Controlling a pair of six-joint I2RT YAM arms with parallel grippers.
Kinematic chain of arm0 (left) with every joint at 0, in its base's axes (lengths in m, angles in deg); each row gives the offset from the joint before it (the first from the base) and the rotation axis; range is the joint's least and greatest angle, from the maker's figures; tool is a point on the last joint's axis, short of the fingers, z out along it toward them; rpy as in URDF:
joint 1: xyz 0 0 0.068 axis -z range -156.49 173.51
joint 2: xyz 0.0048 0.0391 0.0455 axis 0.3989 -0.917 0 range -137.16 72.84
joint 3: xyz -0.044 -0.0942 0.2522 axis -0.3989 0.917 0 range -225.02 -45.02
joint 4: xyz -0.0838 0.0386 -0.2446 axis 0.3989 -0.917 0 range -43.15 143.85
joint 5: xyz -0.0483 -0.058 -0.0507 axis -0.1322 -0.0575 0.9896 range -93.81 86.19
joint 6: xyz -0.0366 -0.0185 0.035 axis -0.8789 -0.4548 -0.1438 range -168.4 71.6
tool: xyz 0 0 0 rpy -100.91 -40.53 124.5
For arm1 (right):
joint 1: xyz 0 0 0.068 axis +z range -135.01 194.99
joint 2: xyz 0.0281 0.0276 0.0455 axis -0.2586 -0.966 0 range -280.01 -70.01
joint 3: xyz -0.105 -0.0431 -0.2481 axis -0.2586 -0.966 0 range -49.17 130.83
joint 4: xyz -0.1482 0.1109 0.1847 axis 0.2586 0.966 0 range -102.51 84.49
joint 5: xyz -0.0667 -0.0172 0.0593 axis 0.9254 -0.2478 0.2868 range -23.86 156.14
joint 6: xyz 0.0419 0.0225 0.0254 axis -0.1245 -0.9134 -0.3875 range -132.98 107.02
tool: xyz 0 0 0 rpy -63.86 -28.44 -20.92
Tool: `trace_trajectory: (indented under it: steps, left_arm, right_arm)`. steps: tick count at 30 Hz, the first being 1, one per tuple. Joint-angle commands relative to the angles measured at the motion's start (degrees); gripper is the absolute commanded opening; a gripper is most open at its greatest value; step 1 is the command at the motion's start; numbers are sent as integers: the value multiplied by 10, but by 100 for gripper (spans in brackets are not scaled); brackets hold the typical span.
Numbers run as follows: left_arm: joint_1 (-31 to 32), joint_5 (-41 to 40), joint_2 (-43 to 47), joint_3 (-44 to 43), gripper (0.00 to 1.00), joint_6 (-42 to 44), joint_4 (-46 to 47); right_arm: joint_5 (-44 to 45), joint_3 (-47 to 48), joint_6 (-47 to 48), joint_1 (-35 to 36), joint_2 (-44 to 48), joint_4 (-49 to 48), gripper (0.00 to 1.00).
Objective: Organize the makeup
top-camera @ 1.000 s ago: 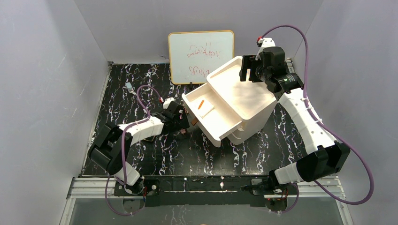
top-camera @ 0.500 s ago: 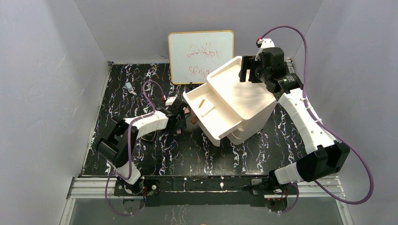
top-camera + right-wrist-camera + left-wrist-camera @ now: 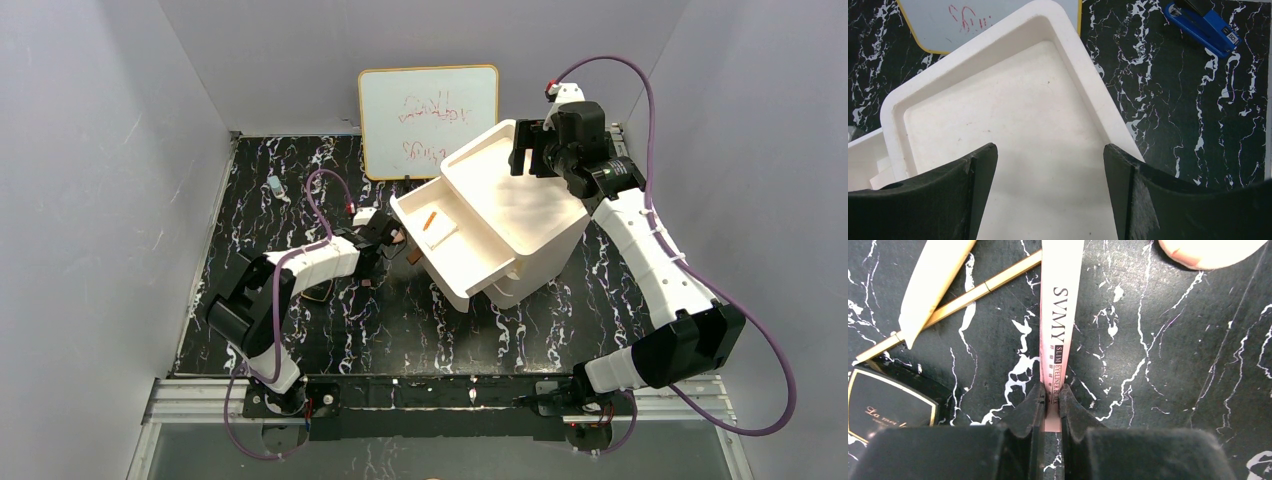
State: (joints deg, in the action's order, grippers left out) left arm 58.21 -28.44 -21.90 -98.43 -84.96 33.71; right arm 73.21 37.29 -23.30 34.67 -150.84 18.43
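Sorting is judged barely begun: the slim pink bar (image 3: 1060, 315) is pinched tight by the left gripper (image 3: 1051, 392), pencil (image 3: 963, 292) and black compact (image 3: 888, 407) are left loose, and the right gripper (image 3: 1048, 150) is spread wide, empty.

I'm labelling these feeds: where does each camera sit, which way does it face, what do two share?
Top external: above, behind the bases, looking down on table, drawer box, whiteboard; left arm and right arm show.
Left wrist: looks down past the left end effector, shut on the slim pink bar.
Right wrist: looks down past the open right end effector into the drawer box.
Shared: drawer box and whiteboard, in top and right wrist.
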Motion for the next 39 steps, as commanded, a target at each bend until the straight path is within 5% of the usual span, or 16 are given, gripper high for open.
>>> trace_trajectory:
  steps: [1,9,19,26,33,39]
  left_arm:
    - [0,-37,0,6,0,5,-62]
    - [-1,-74,83,-34,0,14,-127]
    - [-4,-107,174,-210,0,62,-220]
    - [-2,67,136,-338,0,127,-225]
    - [1,282,131,-373,0,183,-189]
    - [2,335,124,-412,0,124,-173]
  right_arm:
    - [1,6,0,3,6,-12,86]
    - [0,5,0,3,5,-13,86]
    - [-3,3,0,5,6,-17,86]
    - [-3,1,-1,5,8,-17,86]
    - [-2,-1,-2,6,11,-15,86]
    - [-3,-1,-2,7,9,-15,86]
